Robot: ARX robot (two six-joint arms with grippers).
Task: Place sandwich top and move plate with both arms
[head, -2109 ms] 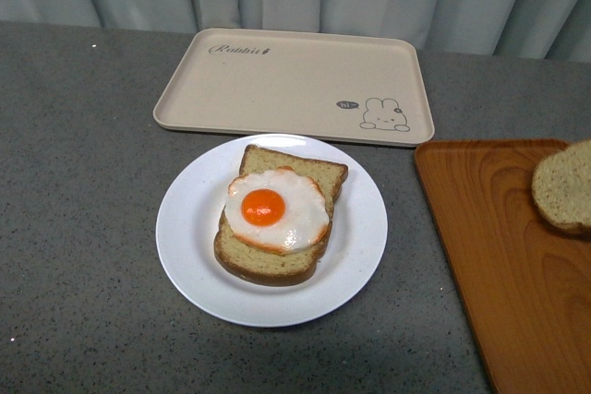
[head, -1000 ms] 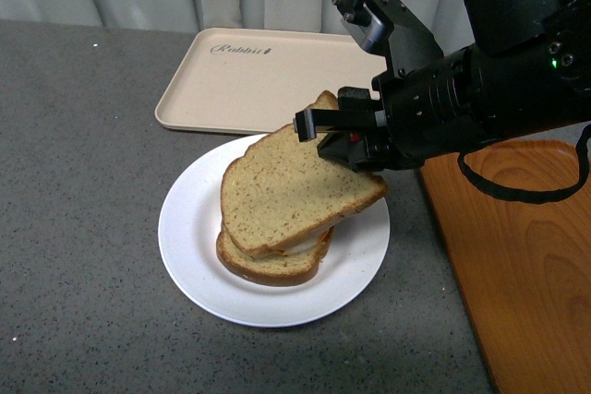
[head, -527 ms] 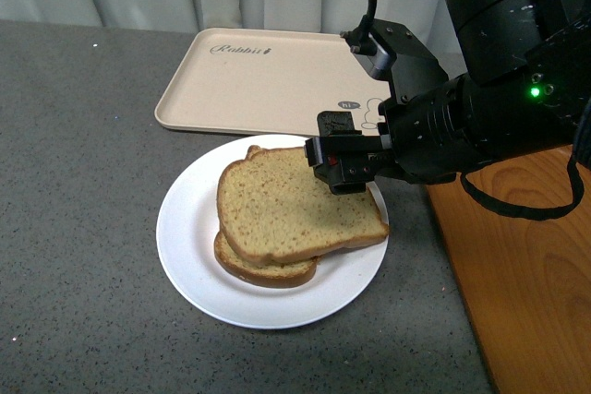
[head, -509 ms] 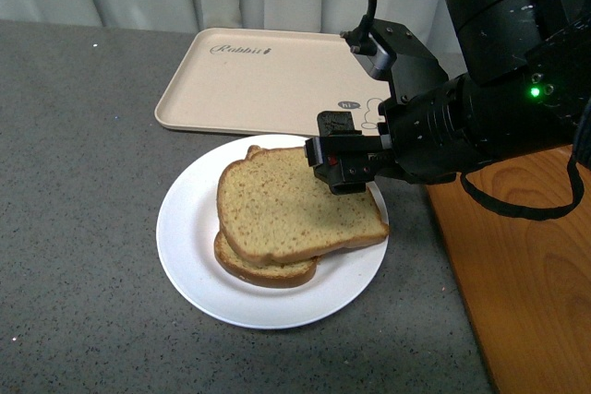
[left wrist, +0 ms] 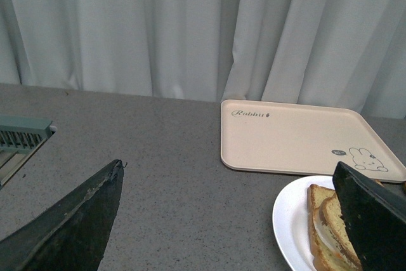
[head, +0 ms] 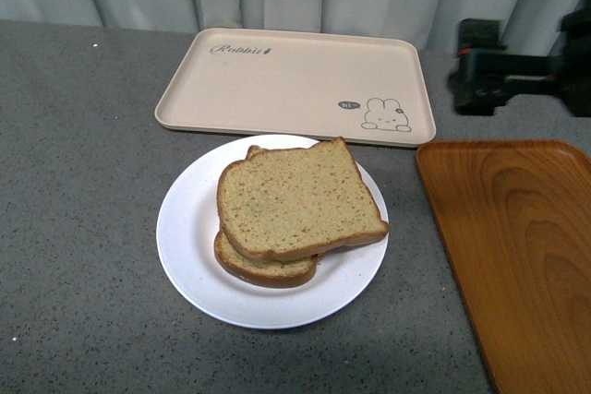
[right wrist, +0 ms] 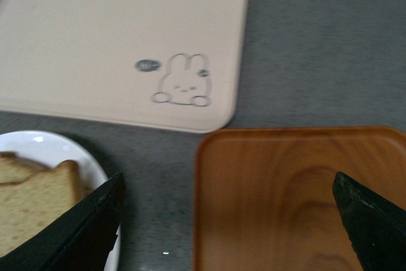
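**Sandwich top (head: 297, 197) lying on the stack on the plate (head: 189, 228)**

The sandwich top is seen as a squarish slice of tan bread, finely speckled, plain-faced and edged with a darker brown crust. It is laid flat across the lower slice (head: 263, 269), turned a little out of line with it, so that the lower crust shows at the near edge. Both slices are carried by the round white plate, which rests on the grey speckled worktop (head: 83, 228). The plate lies just in front of the beige rabbit-print tray (head: 277, 80), with the wood-grain tray (head: 517, 246) beside it on the right.

The right hand (right wrist: 227, 185) is held spread wide with nothing between its fingers (right wrist: 82, 233), up over the gap between the two trays and apart from the bread. The left hand (left wrist: 227, 169) is likewise spread wide and grips nothing, and the plate's edge is seen past one finger (left wrist: 374, 220).
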